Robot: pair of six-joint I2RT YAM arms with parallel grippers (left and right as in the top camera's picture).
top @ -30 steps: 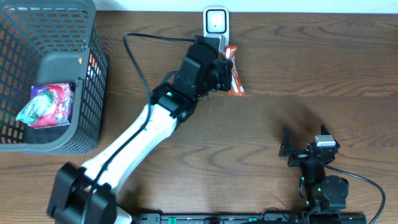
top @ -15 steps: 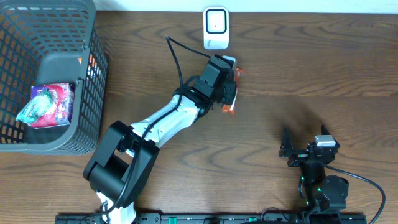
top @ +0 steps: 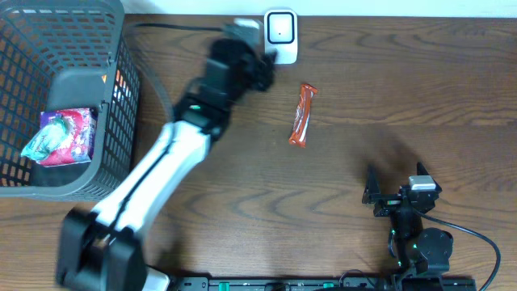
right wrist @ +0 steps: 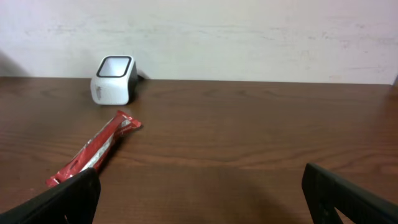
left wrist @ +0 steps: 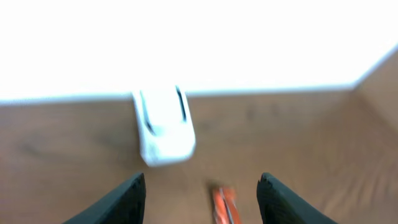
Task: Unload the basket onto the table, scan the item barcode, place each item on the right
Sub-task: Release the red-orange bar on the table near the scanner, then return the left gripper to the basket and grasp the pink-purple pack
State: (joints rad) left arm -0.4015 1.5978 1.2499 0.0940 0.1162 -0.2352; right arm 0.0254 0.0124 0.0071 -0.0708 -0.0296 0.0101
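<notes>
Red snack bar (top: 303,115) lies loose on the worktop (top: 388,81), five o'clock of the white scanner (top: 280,34). Left hand (left wrist: 202,183) by the scanner gapes empty; right hand (right wrist: 199,186), wide apart, holds nothing

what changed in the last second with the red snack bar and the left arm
The left gripper opened and let go of the long red snack bar, which now lies on the brown wooden table near the white box-shaped scanner. The arm swung away left. The open right gripper, the grey mesh basket and the colourful packet inside it stayed put.
</notes>
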